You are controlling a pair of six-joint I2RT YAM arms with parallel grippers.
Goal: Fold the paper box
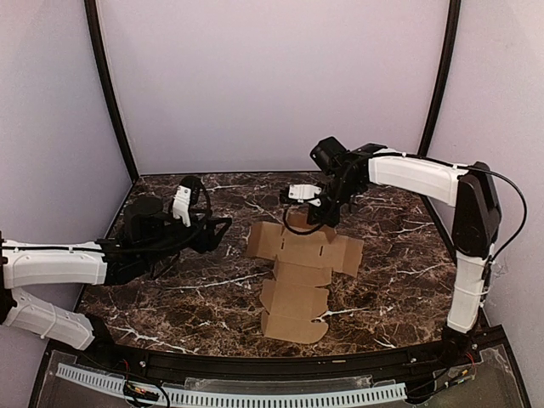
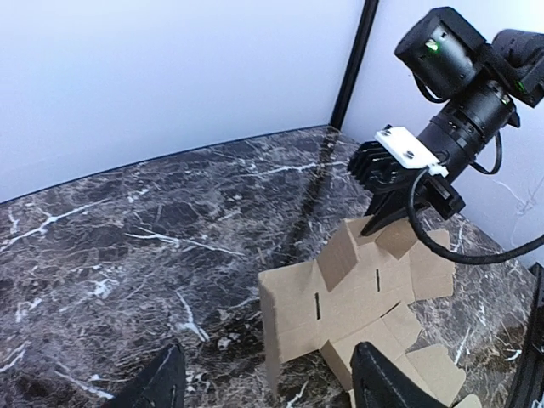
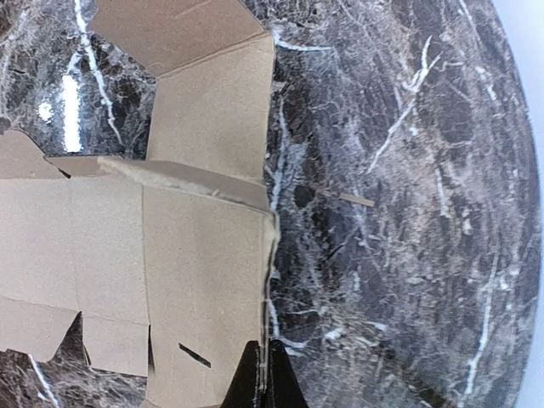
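At left of the overhead frame, the left gripper (image 1: 223,228) hovers wide and empty beside the paper box (image 1: 297,276), a flat sheet mid-desk (image 1: 391,255). At right, the right gripper (image 1: 310,219) pinches its far flap, apparently raising it to crease.

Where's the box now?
Top view: the box lies in the middle, far flap pinched by the right gripper, left gripper on its left.
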